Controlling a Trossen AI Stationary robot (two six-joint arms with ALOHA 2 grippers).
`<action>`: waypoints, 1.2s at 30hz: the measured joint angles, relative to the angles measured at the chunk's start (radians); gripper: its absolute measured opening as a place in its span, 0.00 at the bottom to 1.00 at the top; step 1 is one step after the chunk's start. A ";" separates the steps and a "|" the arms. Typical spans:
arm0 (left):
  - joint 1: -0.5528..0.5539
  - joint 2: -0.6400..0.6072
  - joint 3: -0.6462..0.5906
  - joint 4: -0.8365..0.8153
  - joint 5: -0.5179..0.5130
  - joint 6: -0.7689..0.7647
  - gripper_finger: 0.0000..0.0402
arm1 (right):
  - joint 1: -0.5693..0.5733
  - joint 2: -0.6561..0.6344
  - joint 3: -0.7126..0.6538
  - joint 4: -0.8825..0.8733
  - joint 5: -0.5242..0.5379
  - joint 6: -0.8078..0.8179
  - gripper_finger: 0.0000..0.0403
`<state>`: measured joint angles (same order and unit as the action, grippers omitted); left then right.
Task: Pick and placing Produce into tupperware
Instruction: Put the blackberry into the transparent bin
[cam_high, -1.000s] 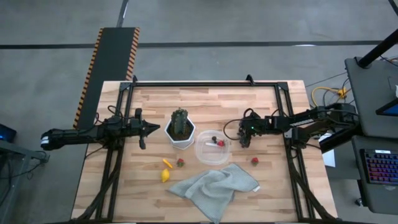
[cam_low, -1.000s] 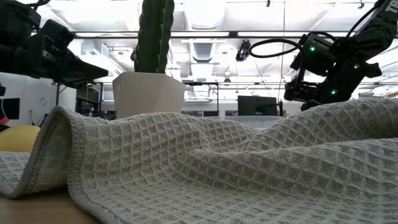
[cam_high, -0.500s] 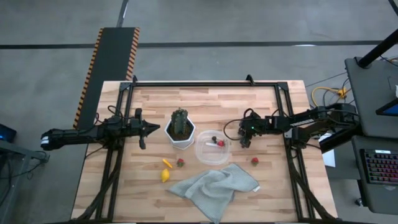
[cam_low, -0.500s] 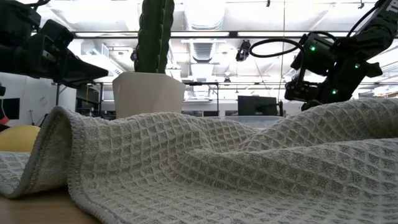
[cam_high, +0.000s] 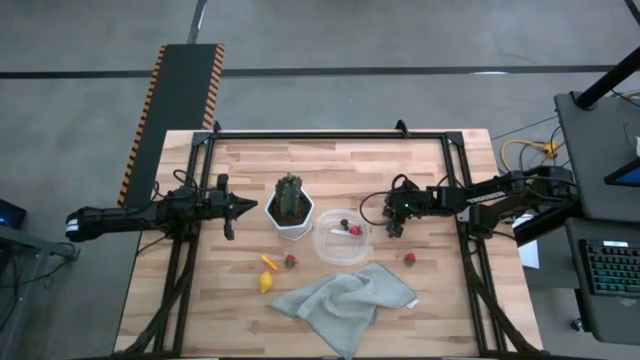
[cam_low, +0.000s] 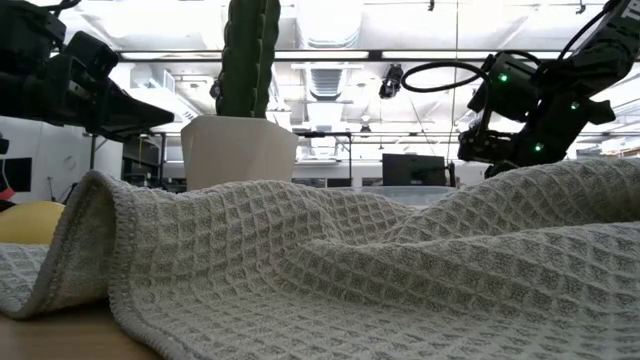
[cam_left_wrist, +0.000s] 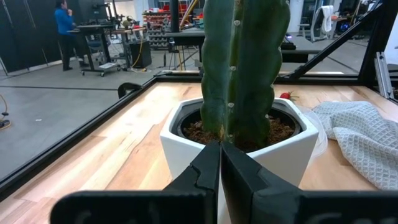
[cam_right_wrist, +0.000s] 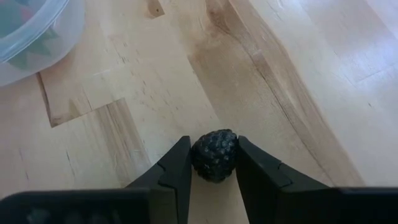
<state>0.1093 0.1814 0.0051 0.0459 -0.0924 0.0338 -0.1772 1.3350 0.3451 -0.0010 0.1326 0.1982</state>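
Observation:
The clear tub (cam_high: 343, 240) stands mid-table and holds a red strawberry (cam_high: 354, 230) and a dark berry (cam_high: 344, 223). My right gripper (cam_high: 392, 226) is just to the tub's right, shut on another dark berry (cam_right_wrist: 214, 155); the tub's corner (cam_right_wrist: 31, 31) shows in the right wrist view. Two strawberries (cam_high: 290, 262) (cam_high: 409, 258) and two yellow pieces (cam_high: 268, 262) (cam_high: 265, 282) lie on the table. My left gripper (cam_high: 247, 208) is shut and empty, level, pointing at the white cactus pot (cam_high: 290, 212) from its left; it also shows in the left wrist view (cam_left_wrist: 220, 152). My right gripper pinches the dark round berry by its two opposite sides (cam_right_wrist: 198, 157) between its two fingers (cam_right_wrist: 177, 168). The fingers point down at the table. Whether the berry rests on the wood or hangs clear, I cannot tell.
A grey waffle cloth (cam_high: 345, 297) lies crumpled at the table's near side and fills the low view (cam_low: 320, 270). The cactus in its white pot stands left of the tub. Black frame rails (cam_high: 330, 134) run along the table's edges. A person stands far off in the room (cam_left_wrist: 63, 18).

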 joint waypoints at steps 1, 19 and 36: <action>0.000 0.000 0.000 0.000 0.000 0.000 0.00 | 0.000 0.000 0.003 -0.001 0.000 0.000 0.24; 0.000 0.000 0.000 0.000 0.000 0.000 0.00 | 0.000 0.002 0.112 -0.127 -0.006 -0.054 0.23; 0.000 0.000 0.000 0.000 0.000 0.000 0.00 | 0.002 -0.010 0.281 -0.214 -0.017 -0.143 0.23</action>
<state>0.1093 0.1810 0.0051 0.0456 -0.0921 0.0336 -0.1749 1.3252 0.6257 -0.2145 0.1157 0.0556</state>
